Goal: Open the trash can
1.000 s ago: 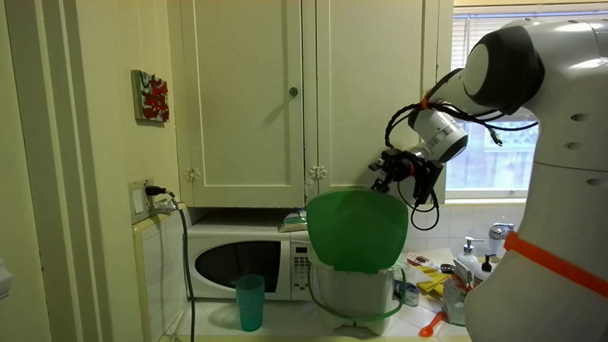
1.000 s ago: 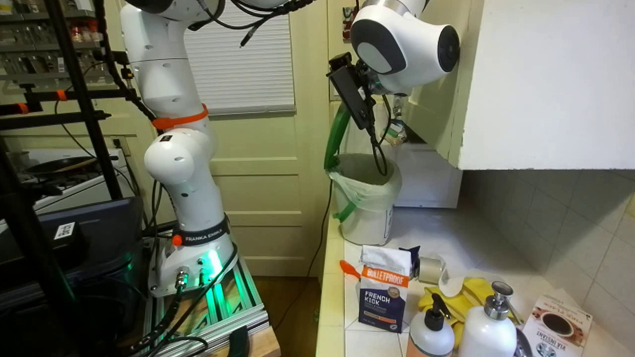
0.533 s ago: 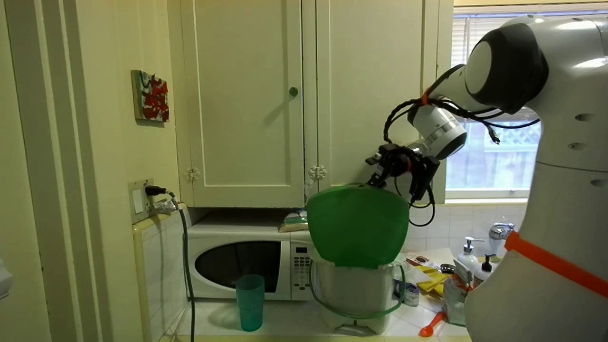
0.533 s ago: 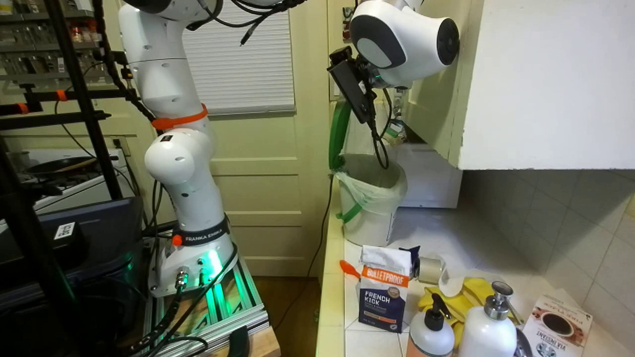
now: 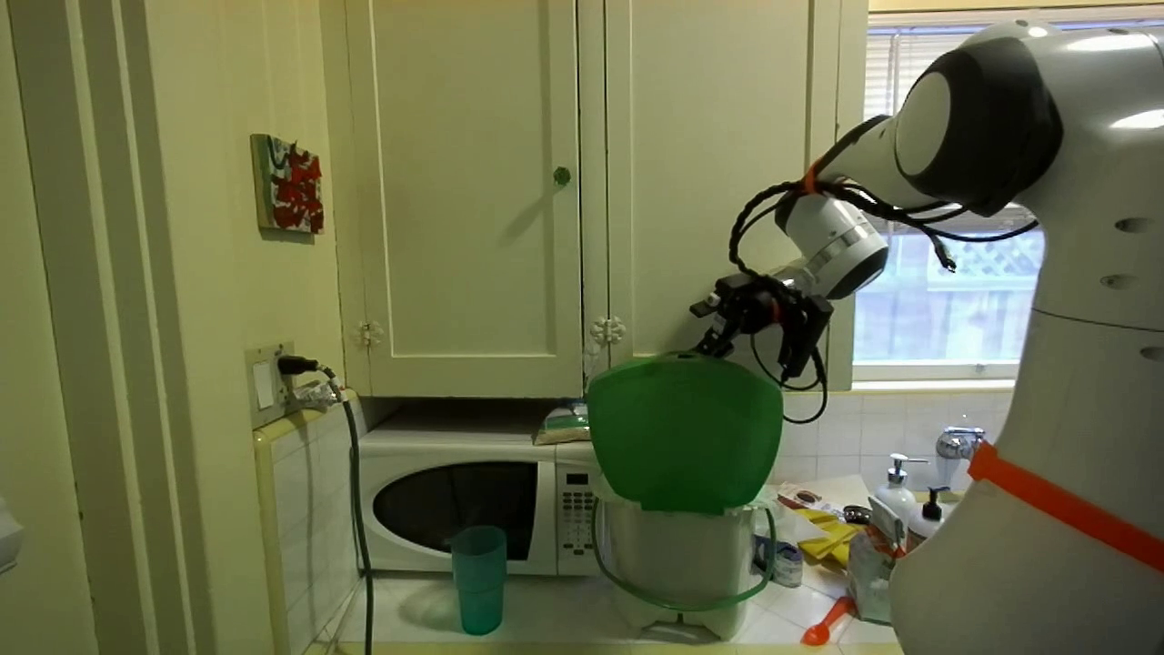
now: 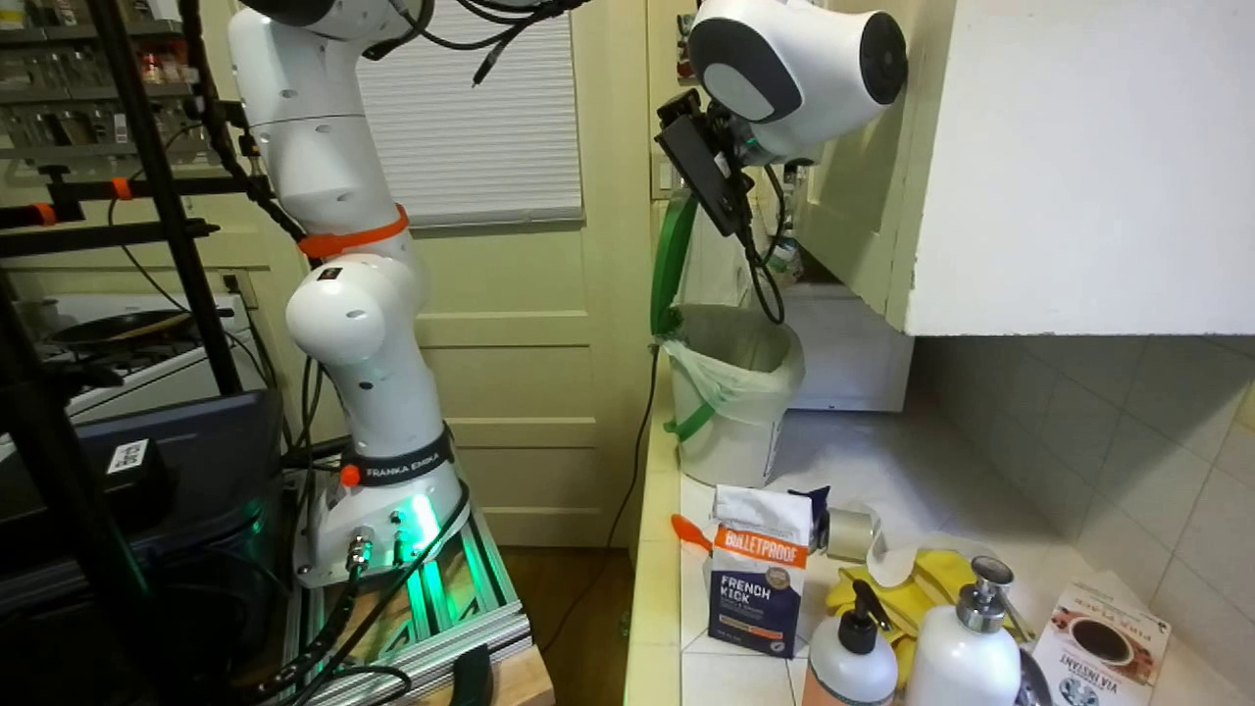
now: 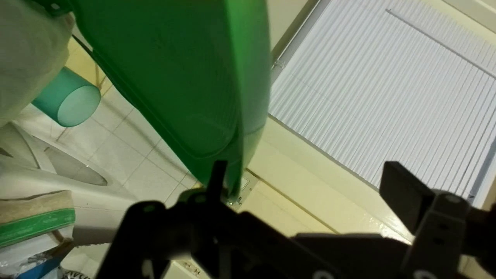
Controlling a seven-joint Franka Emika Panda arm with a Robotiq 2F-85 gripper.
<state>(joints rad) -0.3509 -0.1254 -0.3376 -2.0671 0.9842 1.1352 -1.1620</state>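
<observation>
The trash can has a pale body [image 5: 677, 557] [image 6: 730, 446] and a green lid [image 5: 687, 432]. The lid stands up nearly upright on its hinge in both exterior views [image 6: 675, 260]. The bin's mouth, with a pale liner over the rim, is uncovered. My gripper [image 5: 700, 329] is just above the lid's top edge. In the wrist view my gripper [image 7: 308, 167] is open, its fingers wide apart with nothing between them. One finger [image 7: 217, 180] is beside the lid's tip [image 7: 228, 170]; I cannot tell whether they touch.
A teal cup [image 5: 479, 582] and a white microwave [image 5: 455, 509] stand by the bin. Overhead cabinets [image 5: 709, 182] are close behind the arm. A coffee bag [image 6: 760, 574], an orange scoop [image 6: 691, 531], yellow gloves [image 6: 907, 598] and soap bottles [image 6: 966, 652] lie along the counter.
My gripper has moved up and slightly left in the exterior view facing the microwave. The bin shifted slightly and its lid became a little more upright early on; both then stayed still.
</observation>
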